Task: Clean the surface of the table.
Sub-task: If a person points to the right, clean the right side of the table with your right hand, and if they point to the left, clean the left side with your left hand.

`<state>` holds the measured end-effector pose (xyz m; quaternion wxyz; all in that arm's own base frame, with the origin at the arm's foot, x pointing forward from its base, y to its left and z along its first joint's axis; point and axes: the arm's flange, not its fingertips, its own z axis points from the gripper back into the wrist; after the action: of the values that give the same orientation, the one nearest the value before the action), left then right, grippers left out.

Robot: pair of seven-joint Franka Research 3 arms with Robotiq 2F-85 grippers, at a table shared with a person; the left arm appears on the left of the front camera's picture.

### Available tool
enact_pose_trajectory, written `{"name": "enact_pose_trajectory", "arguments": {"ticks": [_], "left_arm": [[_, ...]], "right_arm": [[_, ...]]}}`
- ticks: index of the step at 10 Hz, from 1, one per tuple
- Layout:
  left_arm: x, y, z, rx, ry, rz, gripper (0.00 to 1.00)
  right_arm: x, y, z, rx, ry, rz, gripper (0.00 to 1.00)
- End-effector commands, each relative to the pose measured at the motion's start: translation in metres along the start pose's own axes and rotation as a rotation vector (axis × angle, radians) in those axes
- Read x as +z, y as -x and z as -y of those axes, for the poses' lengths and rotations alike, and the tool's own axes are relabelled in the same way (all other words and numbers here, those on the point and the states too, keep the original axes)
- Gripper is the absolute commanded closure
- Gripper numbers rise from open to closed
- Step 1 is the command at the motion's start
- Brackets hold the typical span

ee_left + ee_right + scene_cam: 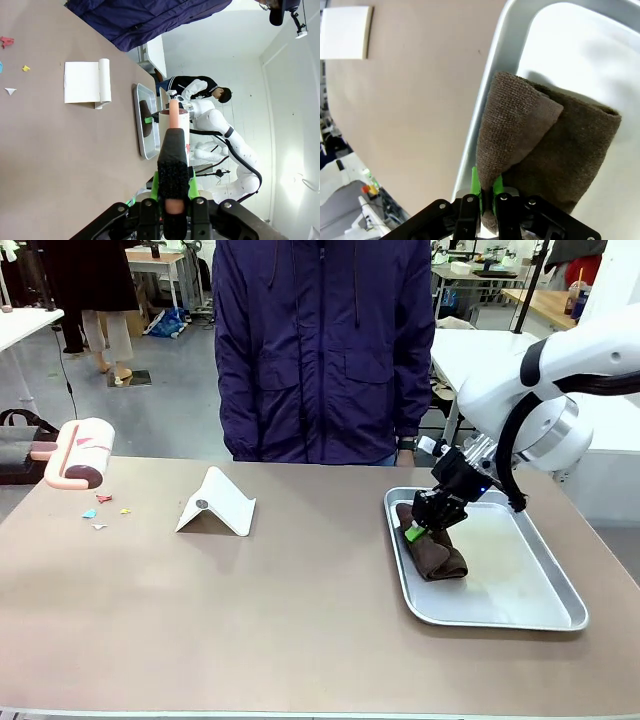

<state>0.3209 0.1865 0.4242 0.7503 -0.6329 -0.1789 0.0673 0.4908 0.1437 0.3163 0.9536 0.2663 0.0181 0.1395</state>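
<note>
Far left, the pink lint roller (80, 452) hangs above the table's (300, 620) left end. In the left wrist view the left gripper (173, 150) has its fingers clamped narrow on the roller's handle, drum pointing away. Right below it sit the coloured paper scraps (103, 498), a loose little cluster on the brown top. For these, I'd say bring the drum down flat and roll across them, not dab (a tilted drum would just flick them about). Next along is the white tent-shaped stand (215, 502), near the scraps but not touching them, so short strokes away from it look safest. The middle of the table is bare, with a person in a dark blue jacket (320, 340) standing at the far edge. Now the right side: the silver tray (500, 625) holds a folded brown cloth (435, 555) lying against its left wall. The right gripper (420, 530) is down on it, green pads pinched tight on a fold at the cloth's far end. That's the step in hand, getting the cloth out. The pinch catches only one edge, so the rest will likely unfold and dangle. A straight lift, high enough to clear the rim, should keep it from dragging the light tray, and only then swing over to the tabletop to wipe.
</note>
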Motion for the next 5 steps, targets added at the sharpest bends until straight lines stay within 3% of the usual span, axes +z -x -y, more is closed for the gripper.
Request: {"name": "enact_pose_trajectory", "arguments": {"ticks": [1,2,5], "left_arm": [[0.002,0.004,0.003,-0.011,0.010,-0.003,1.00],[0.002,0.004,0.003,-0.011,0.010,-0.003,1.00],[0.002,0.004,0.003,-0.011,0.010,-0.003,1.00]], "right_arm": [[-0.003,-0.002,0.000,-0.005,0.093,0.012,0.90],[-0.007,-0.003,0.001,-0.028,0.178,0.003,0.90],[-0.015,-0.007,0.014,-0.052,0.227,-0.101,0.90]]}}
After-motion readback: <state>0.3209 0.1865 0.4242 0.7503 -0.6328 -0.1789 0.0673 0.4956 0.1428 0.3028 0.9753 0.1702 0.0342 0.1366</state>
